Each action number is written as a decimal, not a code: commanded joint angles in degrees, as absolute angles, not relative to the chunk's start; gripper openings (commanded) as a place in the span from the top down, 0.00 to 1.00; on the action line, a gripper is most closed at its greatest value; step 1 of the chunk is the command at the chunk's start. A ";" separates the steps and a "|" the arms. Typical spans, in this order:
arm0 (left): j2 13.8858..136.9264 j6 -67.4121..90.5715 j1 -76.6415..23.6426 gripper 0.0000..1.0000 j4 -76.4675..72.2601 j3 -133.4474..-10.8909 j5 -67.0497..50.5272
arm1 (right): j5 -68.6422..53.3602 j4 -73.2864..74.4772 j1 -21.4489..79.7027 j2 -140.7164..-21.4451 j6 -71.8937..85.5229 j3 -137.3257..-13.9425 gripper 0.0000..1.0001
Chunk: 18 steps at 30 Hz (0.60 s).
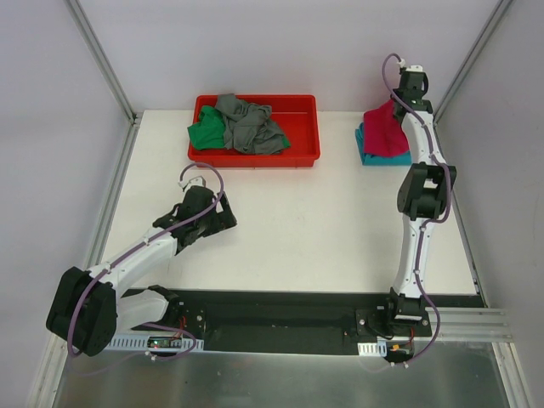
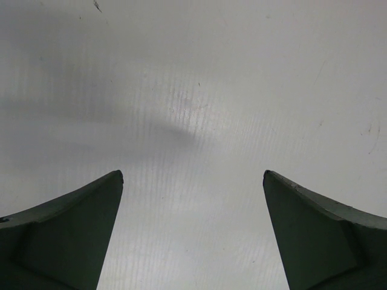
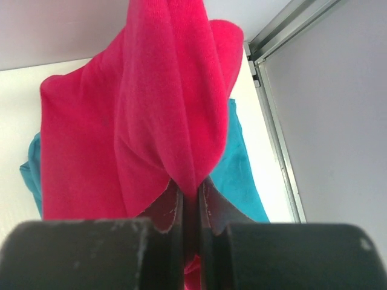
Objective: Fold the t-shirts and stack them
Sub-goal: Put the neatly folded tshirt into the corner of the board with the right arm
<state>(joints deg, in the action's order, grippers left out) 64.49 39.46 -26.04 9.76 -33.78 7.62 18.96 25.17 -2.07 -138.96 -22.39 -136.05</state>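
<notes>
right end effector (image 3: 190, 192): clamped on magenta-pink t-shirt (image 3: 151, 121) | teal t-shirt (image 3: 242, 175): beneath it

On the flat white table (image 1: 323, 221) are laid a rectangular red plastic tray (image 1: 255, 160) beyond the left claw (image 2: 193, 175) and a teal fabric t-shirt (image 1: 371, 159) under the right claw (image 3: 191, 199).

A rectangular red plastic tray (image 1: 299, 127) sits near the far edge of the white table (image 1: 323, 229), left of centre and well apart from both side edges. A left aluminium post (image 1: 103, 59) and a right aluminium post (image 1: 478, 47) slant up from the table's far corners, with pale grey wall panels (image 1: 280, 42) between and beside them. A black strip (image 1: 280, 319) runs along the near edge with a brushed metal sheet (image 1: 280, 378) in front of it, and the left wrist view shows faint scuff marks (image 2: 372, 130) on the tabletop.
</notes>
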 commanded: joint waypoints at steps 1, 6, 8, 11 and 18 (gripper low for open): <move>65.30 38.50 -26.02 0.01 9.32 -36.38 8.53 | 17.49 19.87 -3.78 -138.87 -20.48 -136.76 1.00; 65.92 38.41 -26.02 0.01 9.49 -36.83 8.35 | 17.05 17.50 -5.09 -140.09 -20.83 -136.76 0.96; 65.92 38.41 -26.02 0.01 9.67 -36.91 8.17 | 17.40 16.96 -5.45 -140.80 -21.09 -136.84 0.86; 66.00 38.50 -26.02 0.01 9.67 -37.18 8.17 | 18.37 16.09 -5.89 -141.76 -21.18 -136.67 0.75; 65.39 38.32 -26.02 0.01 10.11 -37.53 7.82 | 20.74 16.70 -6.42 -141.60 -19.95 -136.23 0.04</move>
<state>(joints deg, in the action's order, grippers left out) 66.04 39.42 -26.04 9.80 -35.42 7.60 18.92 19.03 -6.15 -143.22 -21.02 -136.03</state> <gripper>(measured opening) 0.990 0.942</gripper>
